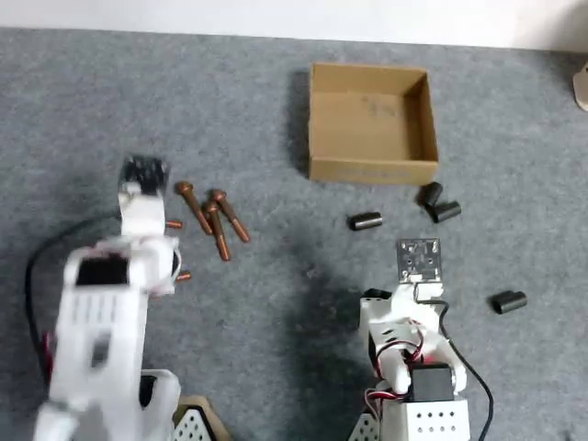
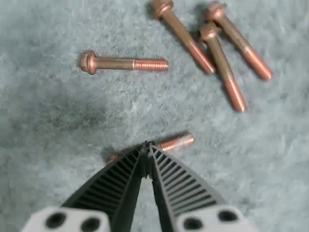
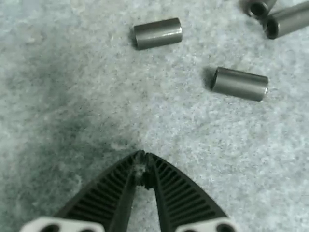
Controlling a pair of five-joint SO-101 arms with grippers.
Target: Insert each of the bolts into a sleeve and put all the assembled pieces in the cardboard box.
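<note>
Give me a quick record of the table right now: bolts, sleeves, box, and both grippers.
bolts: five, copper-coloured, loose on the grey mat, none in a sleeve
sleeves: four, dark, lying loose on the mat
cardboard box: open top, nothing inside
left gripper: shut, tips above the nearest bolt
right gripper: shut, short of the sleeves
assembled pieces: none yet

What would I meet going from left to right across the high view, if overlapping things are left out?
Left arm → group of three bolts → cardboard box → lone sleeve at far right.
</note>
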